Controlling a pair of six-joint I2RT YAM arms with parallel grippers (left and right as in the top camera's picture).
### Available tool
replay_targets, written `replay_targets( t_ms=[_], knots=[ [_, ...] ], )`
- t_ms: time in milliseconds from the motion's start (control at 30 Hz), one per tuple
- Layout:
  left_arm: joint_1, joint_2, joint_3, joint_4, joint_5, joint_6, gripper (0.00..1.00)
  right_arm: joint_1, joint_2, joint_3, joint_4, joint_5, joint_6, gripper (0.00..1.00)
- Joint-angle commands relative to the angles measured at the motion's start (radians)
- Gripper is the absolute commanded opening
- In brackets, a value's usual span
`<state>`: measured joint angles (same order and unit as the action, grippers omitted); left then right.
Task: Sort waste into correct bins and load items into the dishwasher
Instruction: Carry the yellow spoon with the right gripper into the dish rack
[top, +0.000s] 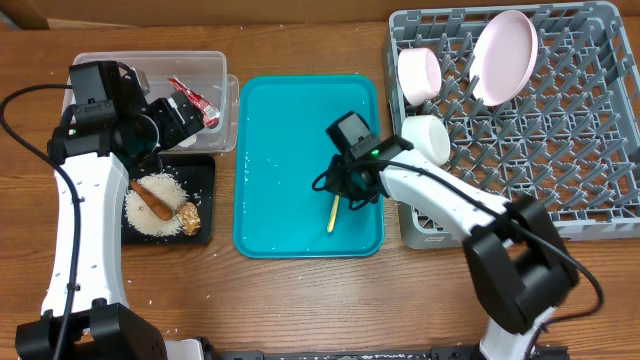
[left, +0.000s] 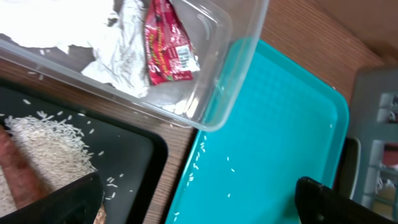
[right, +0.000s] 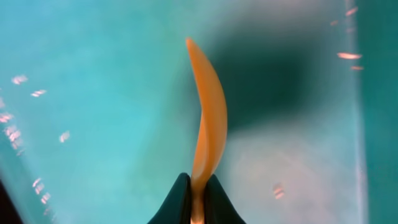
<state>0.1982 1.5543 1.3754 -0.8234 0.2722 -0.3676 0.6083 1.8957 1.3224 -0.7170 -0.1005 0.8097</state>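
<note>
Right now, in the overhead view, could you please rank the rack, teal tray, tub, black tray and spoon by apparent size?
1. Rack
2. Teal tray
3. Tub
4. Black tray
5. Spoon

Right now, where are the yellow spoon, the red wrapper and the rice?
yellow spoon (right: 210, 112), right wrist view, middle of its curved length.
red wrapper (left: 165, 46), left wrist view, its red printed face.
rice (top: 142, 217), overhead view, centre of the white pile.
</note>
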Motion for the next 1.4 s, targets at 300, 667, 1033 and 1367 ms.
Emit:
replay_targets(
  t_ms=[300,667,1033,1367],
  knots=[
    [0.004,-0.117,0.095,0.011,0.013,-0.086,1.0,-0.452,-0.463,0.145,-0.295,0.127,0.002,0.04],
    [-0.188,-0.182,0.101,0.08,0.263,0.566,1.0,-0.57,-0.289,0.084,-0.327,0.311,0.082,0.04],
    [-0.259,-0.18,0.1,-0.163,0.143,0.873,1.0,-0.651,-0.116,0.084,-0.359,0.289,0.22,0.04],
    [-0.259,-0.18,0.1,-0.16,0.143,0.873,1.0,-0.683,-0.134,0.114,-0.349,0.233,0.165,0.31]
  ],
)
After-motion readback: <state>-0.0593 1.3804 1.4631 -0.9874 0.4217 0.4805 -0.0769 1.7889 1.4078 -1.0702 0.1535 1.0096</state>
